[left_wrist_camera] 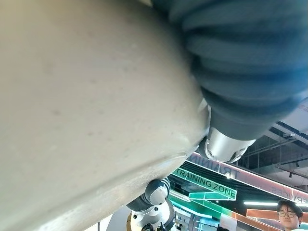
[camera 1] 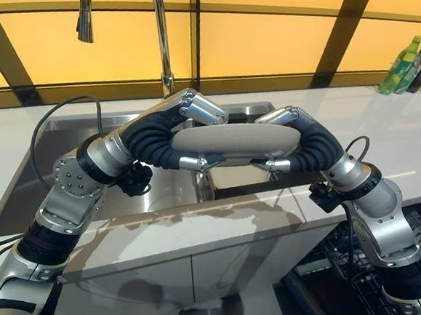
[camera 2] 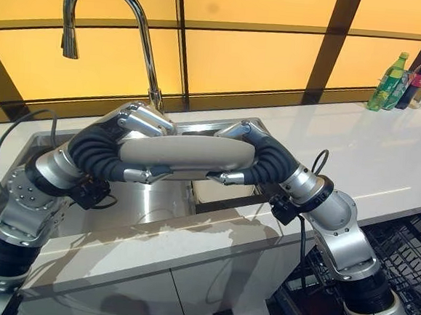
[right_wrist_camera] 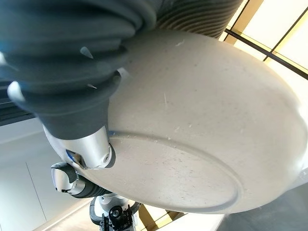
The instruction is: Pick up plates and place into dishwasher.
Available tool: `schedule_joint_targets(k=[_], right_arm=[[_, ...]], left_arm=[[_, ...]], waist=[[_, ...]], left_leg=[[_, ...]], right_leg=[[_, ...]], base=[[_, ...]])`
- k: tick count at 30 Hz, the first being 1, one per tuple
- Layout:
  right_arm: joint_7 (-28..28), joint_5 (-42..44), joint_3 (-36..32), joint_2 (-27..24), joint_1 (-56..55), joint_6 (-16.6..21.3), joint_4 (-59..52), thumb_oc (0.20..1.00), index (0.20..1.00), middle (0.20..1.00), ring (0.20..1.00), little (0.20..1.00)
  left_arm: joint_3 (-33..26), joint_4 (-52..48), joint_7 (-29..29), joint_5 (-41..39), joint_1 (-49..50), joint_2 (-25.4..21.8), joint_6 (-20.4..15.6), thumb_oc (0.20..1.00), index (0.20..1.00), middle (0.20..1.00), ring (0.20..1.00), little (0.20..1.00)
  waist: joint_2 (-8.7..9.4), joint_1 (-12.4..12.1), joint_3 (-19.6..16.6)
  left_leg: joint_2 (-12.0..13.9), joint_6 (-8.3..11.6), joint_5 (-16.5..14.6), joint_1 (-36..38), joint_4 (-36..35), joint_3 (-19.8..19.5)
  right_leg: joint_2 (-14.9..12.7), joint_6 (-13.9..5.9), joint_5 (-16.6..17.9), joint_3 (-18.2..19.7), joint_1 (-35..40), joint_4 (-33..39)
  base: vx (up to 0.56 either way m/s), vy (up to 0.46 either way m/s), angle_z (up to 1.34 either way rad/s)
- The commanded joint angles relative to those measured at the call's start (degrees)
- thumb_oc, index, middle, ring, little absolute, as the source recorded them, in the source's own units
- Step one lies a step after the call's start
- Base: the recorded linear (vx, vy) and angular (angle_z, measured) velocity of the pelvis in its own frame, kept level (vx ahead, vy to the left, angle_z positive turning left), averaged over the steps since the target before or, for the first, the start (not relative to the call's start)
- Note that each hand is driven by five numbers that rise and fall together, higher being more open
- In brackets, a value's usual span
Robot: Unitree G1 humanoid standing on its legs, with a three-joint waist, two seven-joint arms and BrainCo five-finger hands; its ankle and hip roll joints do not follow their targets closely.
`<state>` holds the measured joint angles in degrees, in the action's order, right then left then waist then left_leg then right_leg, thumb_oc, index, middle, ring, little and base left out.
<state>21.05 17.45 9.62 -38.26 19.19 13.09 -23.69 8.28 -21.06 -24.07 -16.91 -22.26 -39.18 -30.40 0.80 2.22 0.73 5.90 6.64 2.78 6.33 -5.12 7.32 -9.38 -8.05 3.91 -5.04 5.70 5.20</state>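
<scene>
A pale grey-beige plate (camera 1: 235, 142) hangs near the middle of the frame, above the steel sink (camera 1: 66, 142), pinched at its two ends by the left hand (camera 1: 187, 130) and the right hand (camera 1: 285, 138), each with fingers curled over the top of the rim and the thumb tucked under it. The plate is round and shallow with a matte, faintly speckled and scratched underside and a raised foot ring, seen up close in the right wrist view (right_wrist_camera: 202, 144). The main risk looks like slipping: smooth metal fingers on a hard rim give little friction, so if one arm moves faster than the other, the plate could twist free and drop into the sink or strike the tall curved faucet (camera 1: 159, 22) behind it. The black wire dishwasher rack (camera 1: 375, 287) sits at the lower right, below the white desk (camera 1: 387, 135), so the swing down risks clipping the desk edge.
</scene>
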Motion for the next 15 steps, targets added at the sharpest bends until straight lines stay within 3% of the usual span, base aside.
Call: schedule_joint_targets(k=[1, 8, 9, 10, 11, 15], right_arm=[[-2.77, -0.19, -0.31, 0.31, 1.55, -0.65, -1.98, 0.2, 0.2, 0.2, 0.2, 0.2], [-5.57, -0.79, -1.05, 0.98, 1.24, 0.0, -1.83, 0.2, 0.2, 0.2, 0.2, 0.2], [-6.56, -0.82, -1.19, 1.13, 1.36, 0.17, -1.72, 0.2, 0.2, 0.2, 0.2, 0.2], [-7.4, -1.12, -1.22, 1.35, 1.35, 0.29, -1.69, 0.2, 0.2, 0.2, 0.2, 0.2], [-8.17, -1.56, -1.44, 1.73, 1.19, 0.61, -1.45, 0.2, 0.2, 0.2, 0.2, 0.2], [-9.83, -3.26, -2.84, 2.64, 0.1, 2.36, -0.85, 0.2, 0.2, 0.2, 0.2, 0.2]], left_arm=[[-0.51, -2.21, 3.51, -1.87, -3.54, 0.58, -2.18, 0.2, 0.2, 0.2, 0.2, 0.2], [-1.3, -2.13, 4.38, -1.72, -3.16, 0.79, -1.78, 0.2, 0.2, 0.2, 0.2, 0.2], [-1.4, -1.98, 5.05, -1.69, -3.11, 0.88, -1.03, 0.275, 0.275, 0.275, 0.275, 0.275], [-1.33, -1.88, 5.71, -1.7, -3.06, 1.03, -0.39, 0.548, 0.548, 0.548, 0.548, 0.548], [-1.36, -1.58, 6.18, -1.65, -2.88, 1.39, 0.23, 1.0, 1.0, 1.0, 1.0, 1.0], [-2.3, -0.7, 9.22, -1.87, -1.11, 2.54, 1.5, 1.0, 1.0, 1.0, 1.0, 1.0]], waist=[[-0.16, -0.19, -0.85], [-0.25, -0.28, -1.01], [-0.25, -0.28, -1.02], [-0.29, -0.3, -1.01], [-0.34, -0.29, -0.99], [-0.49, -0.27, -0.92]], left_leg=[[-1.9, -3.2, -5.25, -0.86, 1.63, -1.63], [-1.69, -3.05, -5.19, -0.85, 1.64, -1.58], [-1.68, -3.05, -5.17, -0.84, 1.66, -1.63], [-1.66, -3.05, -5.19, -0.86, 1.67, -1.62], [-1.65, -3.06, -5.21, -0.85, 1.72, -1.62], [-1.61, -3.08, -5.28, -0.93, 1.92, -1.57]], right_leg=[[0.96, 0.01, -6.29, -1.15, -1.04, -6.02], [1.11, 0.17, -6.39, -1.45, -0.94, -6.0], [1.18, 0.22, -6.39, -1.38, -0.99, -6.06], [1.18, 0.21, -6.42, -1.44, -1.0, -6.1], [1.18, 0.21, -6.44, -1.47, -0.98, -6.13], [1.16, 0.22, -6.5, -1.4, -0.96, -6.11]], base=[[0.0, 0.0, 0.0], [0.0, 0.0, 0.0], [0.0, 0.0, 0.0], [0.0, 0.0, 0.0], [0.0, 0.0, 0.0], [0.0, 0.0, 0.0]])
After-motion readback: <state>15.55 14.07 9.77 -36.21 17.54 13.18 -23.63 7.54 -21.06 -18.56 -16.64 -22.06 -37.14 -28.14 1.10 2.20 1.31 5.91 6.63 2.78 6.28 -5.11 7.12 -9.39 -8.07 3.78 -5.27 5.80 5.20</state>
